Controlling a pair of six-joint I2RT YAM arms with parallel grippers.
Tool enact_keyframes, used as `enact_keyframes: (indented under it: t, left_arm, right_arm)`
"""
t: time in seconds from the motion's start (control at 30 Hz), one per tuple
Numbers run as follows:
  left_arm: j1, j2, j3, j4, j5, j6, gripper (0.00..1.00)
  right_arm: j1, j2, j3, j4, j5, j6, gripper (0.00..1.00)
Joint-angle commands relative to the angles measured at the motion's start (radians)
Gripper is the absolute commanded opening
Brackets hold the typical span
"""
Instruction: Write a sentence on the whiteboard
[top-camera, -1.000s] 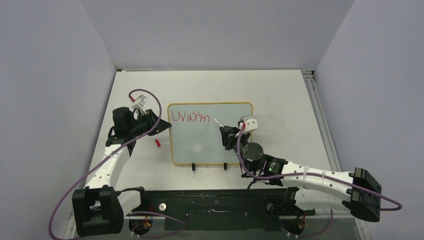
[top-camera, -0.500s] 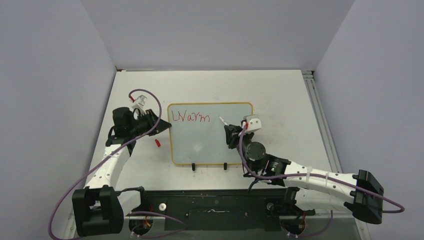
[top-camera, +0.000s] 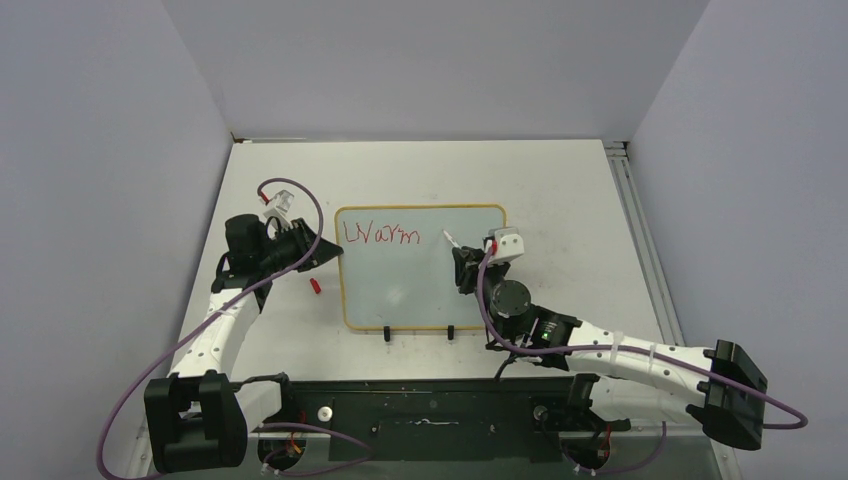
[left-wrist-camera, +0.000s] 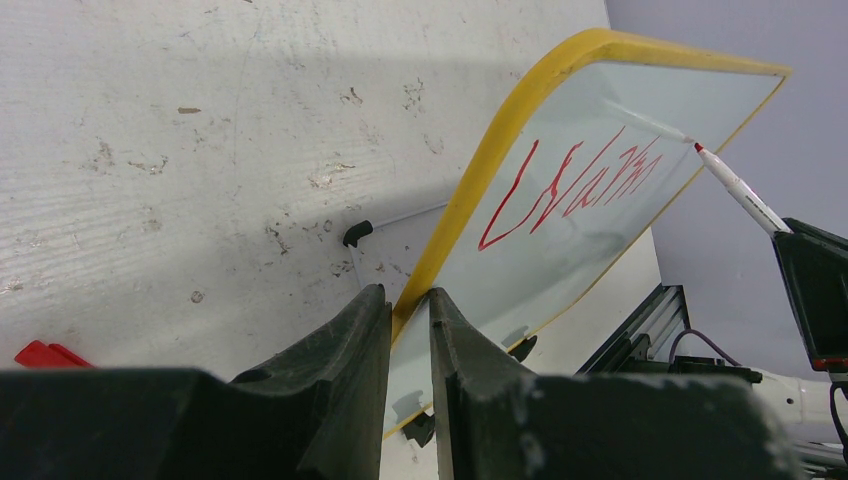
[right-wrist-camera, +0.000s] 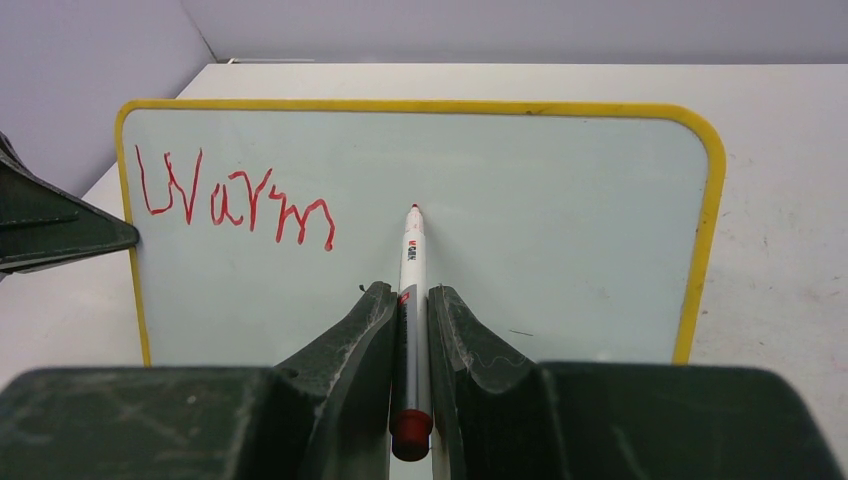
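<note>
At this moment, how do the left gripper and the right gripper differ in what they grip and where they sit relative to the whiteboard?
The left gripper clamps the whiteboard by its yellow left edge; the right gripper clamps a marker. The left gripper sits at the board's side, while the right gripper faces its front, marker tip aimed just right of the red writing. Both are shut on what they hold.

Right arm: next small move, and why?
Probably press the red marker tip onto the whiteboard just right of "Warm" and begin the next word. Only that one word is written, the right gripper is shut on the marker with its tip aimed at the bare space there, and the left gripper clamps the board's left edge.
</note>
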Motion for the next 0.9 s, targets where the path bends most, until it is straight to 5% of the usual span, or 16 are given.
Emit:
enact_keyframes:
  t: [0.0, 0.87]
  left_arm:
    - [-0.006, -0.011, 0.046, 0.013, 0.015, 0.016, 0.19]
    - [-0.006, -0.018, 0.045, 0.015, 0.018, 0.015, 0.19]
  right_arm:
    - [-0.011, 0.019, 0.027, 0.032, -0.002, -0.017, 0.05]
    - [-0.011, -0.031, -0.022, -0.057, 0.002, 0.032, 0.05]
